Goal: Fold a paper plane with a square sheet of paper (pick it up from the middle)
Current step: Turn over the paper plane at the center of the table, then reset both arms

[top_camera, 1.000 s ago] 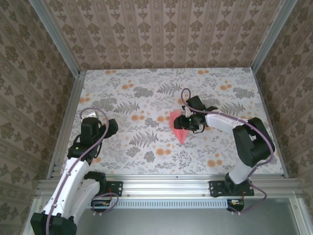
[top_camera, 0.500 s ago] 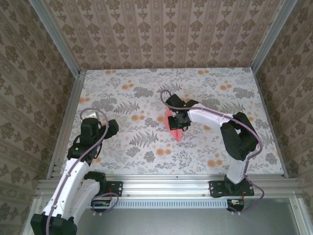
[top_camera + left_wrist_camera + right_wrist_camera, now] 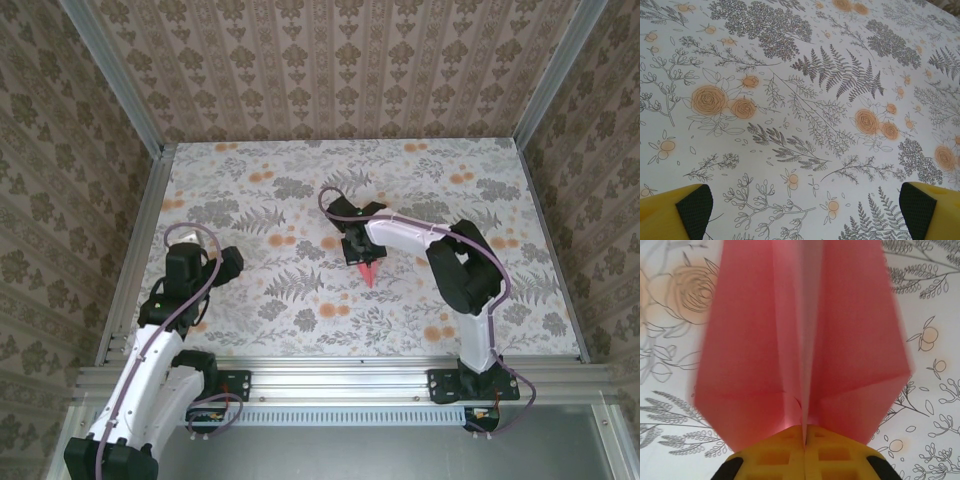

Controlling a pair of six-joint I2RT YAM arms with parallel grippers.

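From the top view, the folded pink sheet of paper [image 3: 369, 272] is near the middle of the desk [image 3: 250, 320], at the right jaws. In the left wrist view, the left jaws stand spread wide over the desk. In the right wrist view, the right jaws are pinching the sheet's middle fold.

paper [image 3: 370, 275] on table [image 3: 250, 170], middle | right fingers [image 3: 771, 458] seemingly over its far part | left fingers [image 3: 670, 218] well apart, leftward

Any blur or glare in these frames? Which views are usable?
Right wrist: side edges of the sheet of paper are smeared by motion blur, the table print at left is washed out, and the fingers of the right gripper are sharp. Left wrist: crisp print, even light, no glare. Top external: sharp, evenly lit.
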